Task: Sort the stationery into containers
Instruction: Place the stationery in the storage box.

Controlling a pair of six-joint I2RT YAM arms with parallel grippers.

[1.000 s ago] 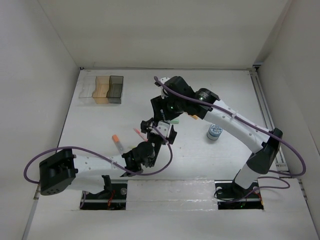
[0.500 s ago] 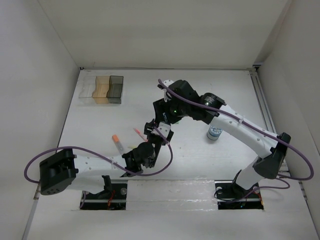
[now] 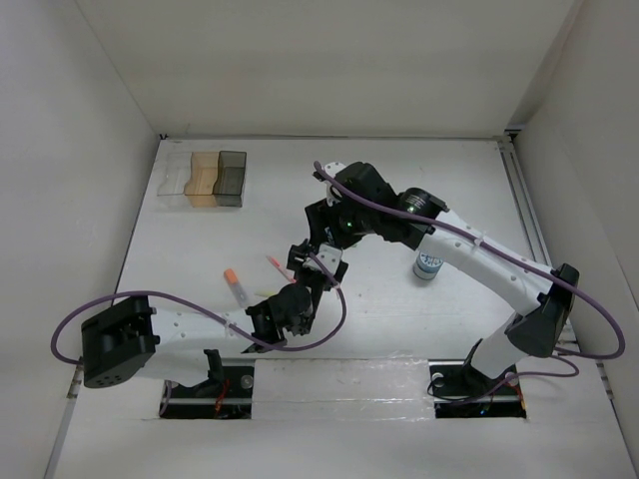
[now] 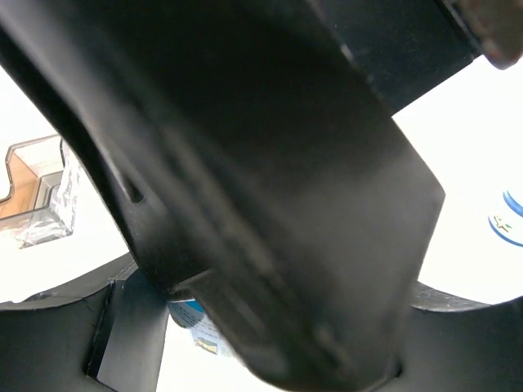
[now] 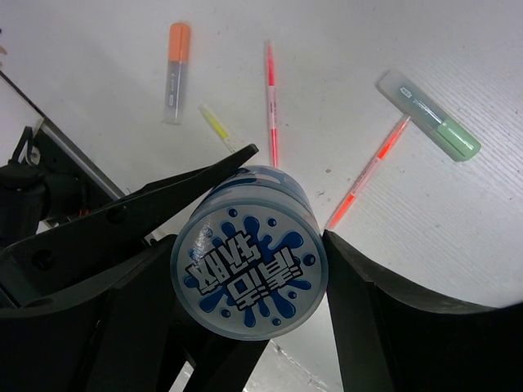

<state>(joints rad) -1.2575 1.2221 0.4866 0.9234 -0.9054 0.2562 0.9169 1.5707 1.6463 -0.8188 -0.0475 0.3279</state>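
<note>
Right arm [image 3: 469,249] has swung in closer to the left, with the right gripper [image 5: 249,245] clamped on the round blue-and-white patterned roll [image 5: 249,282] well apart from the translucent plastic bins [image 3: 205,180]; can't tell if the left gripper [image 3: 310,261] really grips it, so releasing early could drop it.

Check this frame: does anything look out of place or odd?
Yes: mid-table, the blue-and-white roll sits clamped in the right gripper while a finger of the left gripper lies against the same roll, so the arms crowd together and the left wrist view is almost wholly blocked. Nothing looks spilled or damaged.
</note>
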